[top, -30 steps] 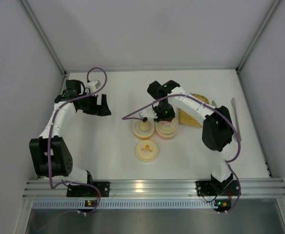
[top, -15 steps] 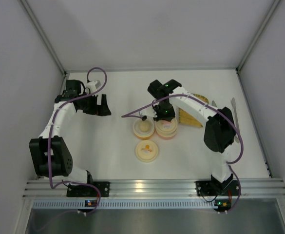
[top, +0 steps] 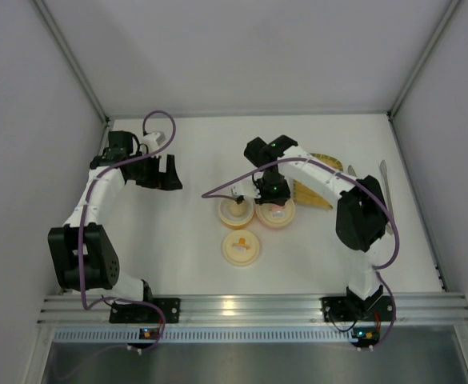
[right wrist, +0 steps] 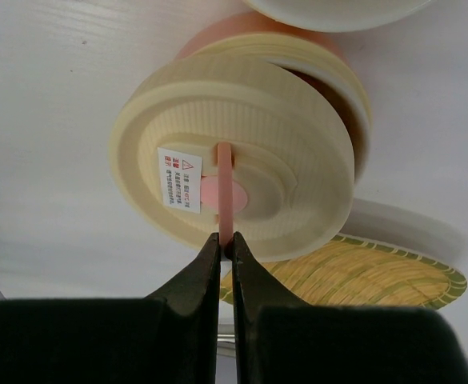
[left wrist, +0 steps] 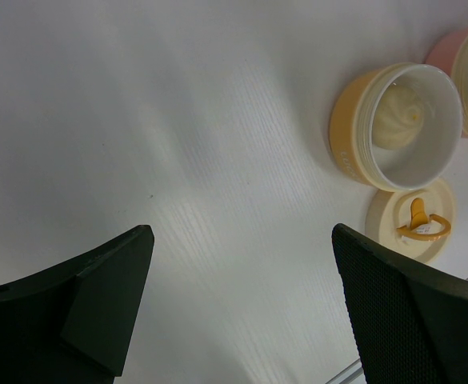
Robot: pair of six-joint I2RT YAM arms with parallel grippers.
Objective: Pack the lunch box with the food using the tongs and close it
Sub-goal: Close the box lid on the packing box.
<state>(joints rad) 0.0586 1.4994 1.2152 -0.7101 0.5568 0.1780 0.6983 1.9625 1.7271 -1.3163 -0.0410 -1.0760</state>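
Cream lid (right wrist: pixel 274 136) sitting slightly off-centre on the pink tub (right wrist: pixel 218 40), its pink tab (right wrist: pixel 226 192) pinched between the nearly closed right gripper (right wrist: pixel 226 244), yellow tub (left wrist: pixel 354 136) just beside, open, holding the whitish ball (left wrist: pixel 398 120), second lid (left wrist: pixel 410 220) flat on the table (top: pixel 186 240) nearby, left gripper (top: pixel 168 172) spread wide, well apart.

This is a robotics lab test cell: a white table (top: pixel 186 240) boxed in by plain pale walls (top: pixel 250 48). Two white arms (top: pixel 94 196) are bolted to an aluminium rail (top: pixel 250 307) at its near edge, trailing purple cables (top: pixel 160 116).
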